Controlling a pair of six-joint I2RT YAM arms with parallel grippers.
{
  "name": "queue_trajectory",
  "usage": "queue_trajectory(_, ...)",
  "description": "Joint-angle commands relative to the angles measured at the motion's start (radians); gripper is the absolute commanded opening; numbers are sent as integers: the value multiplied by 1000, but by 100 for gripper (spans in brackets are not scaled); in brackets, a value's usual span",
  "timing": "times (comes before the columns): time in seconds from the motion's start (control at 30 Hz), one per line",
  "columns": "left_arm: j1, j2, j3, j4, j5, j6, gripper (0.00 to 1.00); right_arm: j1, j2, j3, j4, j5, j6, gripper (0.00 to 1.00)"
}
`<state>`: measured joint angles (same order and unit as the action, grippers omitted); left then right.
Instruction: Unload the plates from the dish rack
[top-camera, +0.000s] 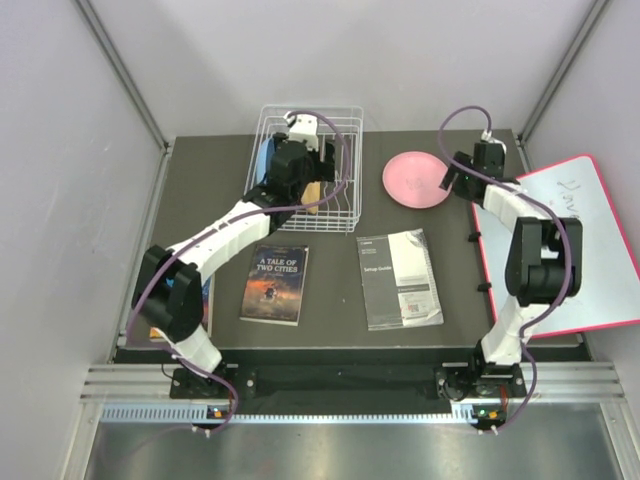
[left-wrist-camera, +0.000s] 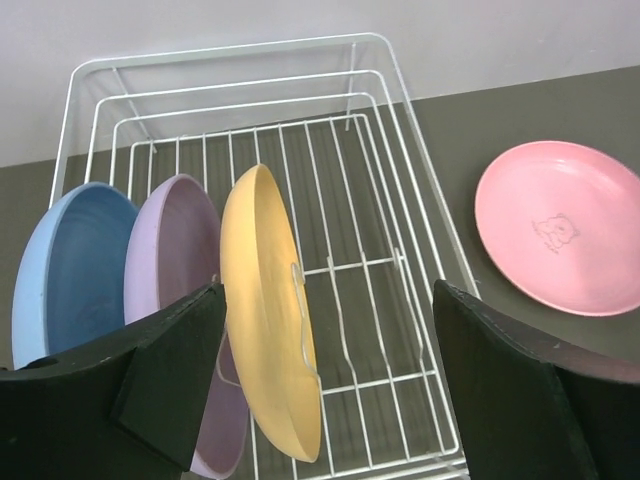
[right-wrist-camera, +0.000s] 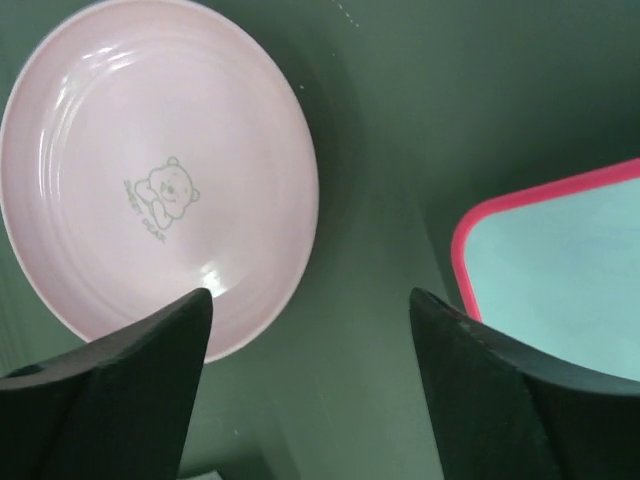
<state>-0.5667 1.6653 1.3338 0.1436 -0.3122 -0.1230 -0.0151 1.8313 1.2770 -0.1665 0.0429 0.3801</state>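
Nearby, novel (top-camera: 274, 284) and booklet (top-camera: 400, 278) lie outside rack (top-camera: 342, 205).

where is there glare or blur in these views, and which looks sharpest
Top external: evenly lit and sharpest, with the whiteboard very bright. Left wrist: the dish rack and its plates are crisp; the left tool is a dark, soft-edged shape. Right wrist: small glare streaks on the pink plate, a murky green cast, and the right tool blurred.
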Motion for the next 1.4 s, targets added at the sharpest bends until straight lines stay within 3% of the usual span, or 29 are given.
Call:
queue_trajectory(0.0, -4, 42, 33, -7, -73, 14, 87, 7, -114, -34, 16, 43, -15, 85)
queue_trajectory(0.2, -13, 97, 38, 5, -143, 25, 80, 41, -207, -67, 9, 57, -27, 88)
queue_trajectory(0.33, -21, 119, 42, 14, -174, 29, 69, 43, -251, -79, 2, 64, -29, 88)
queue_trajectory(0.57, -42, 139, 47, 22, -246, 52, 37, 47, -279, -97, 2, 66, -29, 88)
queue_trajectory(0.7, -79, 142, 59, 68, -309, 114, 9, 60, -273, -105, 1, 77, -32, 88)
queue_trajectory(0.8, -108, 160, 79, 121, -398, 213, 0, 67, -268, -105, -4, 77, -32, 88)
queue_trajectory(1.1, -173, 244, 134, 329, -704, 473, 0, 83, -293, -108, -14, 91, -40, 88)
queue_trajectory(1.37, -167, 321, 189, 631, -837, 793, 0, 99, -290, -110, -13, -18, -29, 88)
